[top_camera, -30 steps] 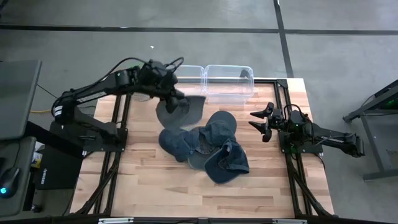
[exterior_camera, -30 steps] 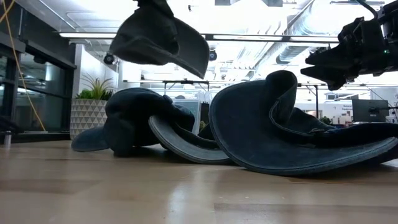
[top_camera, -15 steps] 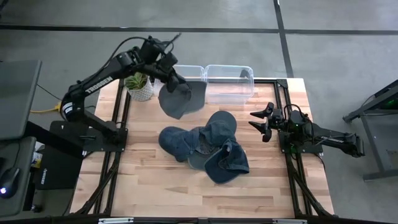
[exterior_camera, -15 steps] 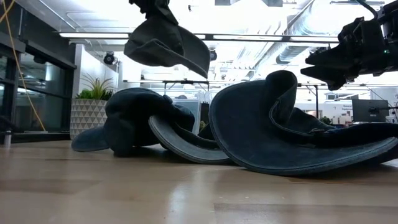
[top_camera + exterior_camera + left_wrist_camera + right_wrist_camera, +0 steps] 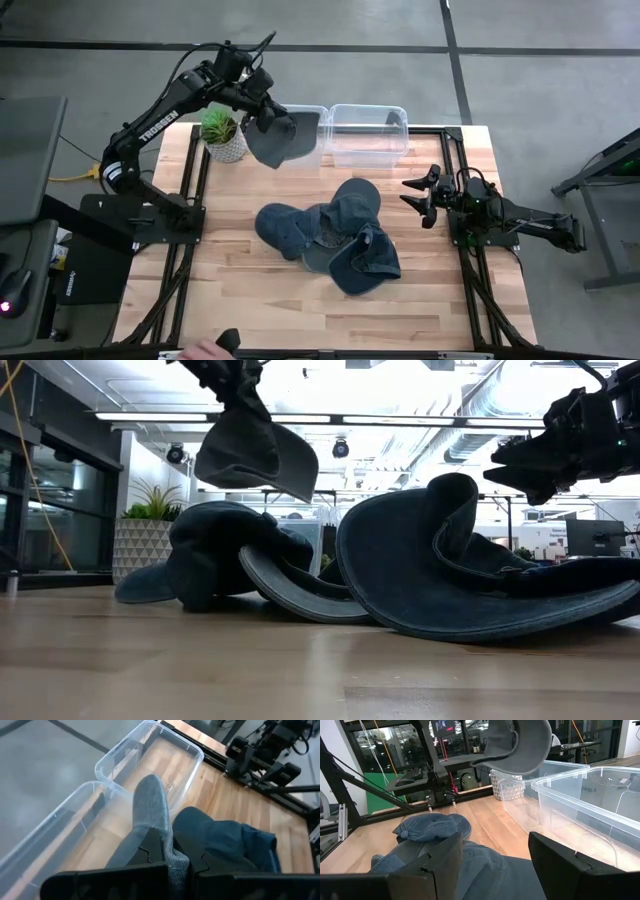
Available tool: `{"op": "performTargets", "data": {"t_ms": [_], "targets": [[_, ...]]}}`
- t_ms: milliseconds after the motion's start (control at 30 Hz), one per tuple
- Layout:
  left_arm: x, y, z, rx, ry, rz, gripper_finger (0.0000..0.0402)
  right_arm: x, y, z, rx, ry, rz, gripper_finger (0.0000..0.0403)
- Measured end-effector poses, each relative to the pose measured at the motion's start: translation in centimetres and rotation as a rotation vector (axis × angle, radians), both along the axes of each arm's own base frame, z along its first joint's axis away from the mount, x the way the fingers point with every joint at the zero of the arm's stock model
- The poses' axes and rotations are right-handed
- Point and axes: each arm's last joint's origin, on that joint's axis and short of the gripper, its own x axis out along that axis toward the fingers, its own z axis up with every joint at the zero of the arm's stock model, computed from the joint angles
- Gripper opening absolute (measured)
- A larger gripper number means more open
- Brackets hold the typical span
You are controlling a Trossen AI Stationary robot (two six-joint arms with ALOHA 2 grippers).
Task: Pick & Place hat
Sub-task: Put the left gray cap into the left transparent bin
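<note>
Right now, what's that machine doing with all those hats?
The left arm's fingers are pinched shut on a grey hat, holding it in the air above the left of two clear plastic bins at the back of the table. A pile of blue denim hats lies in the middle of the table. The right arm's fingers are open and holding nothing, at the table's right side. A small potted plant stands beside the bins.

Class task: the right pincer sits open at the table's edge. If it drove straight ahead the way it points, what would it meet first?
Most likely the pile of denim hats: the right pincer faces across the table, and its wrist view shows blue denim directly ahead. Its height above them is unclear.
</note>
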Motion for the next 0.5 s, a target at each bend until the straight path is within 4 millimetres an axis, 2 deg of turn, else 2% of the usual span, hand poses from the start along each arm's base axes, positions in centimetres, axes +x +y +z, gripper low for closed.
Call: {"op": "performTargets", "data": {"t_ms": [367,500], "targets": [[0.5,2.7,-1.6,0.158,0.053,-0.074,0.0,0.0,0.0,0.0,0.0,0.0,0.0,0.0222],[1.0,3.5,-2.3,0.155,0.059,-0.086,0.0,0.0,0.0,0.0,0.0,0.0,0.0,0.0222]]}}
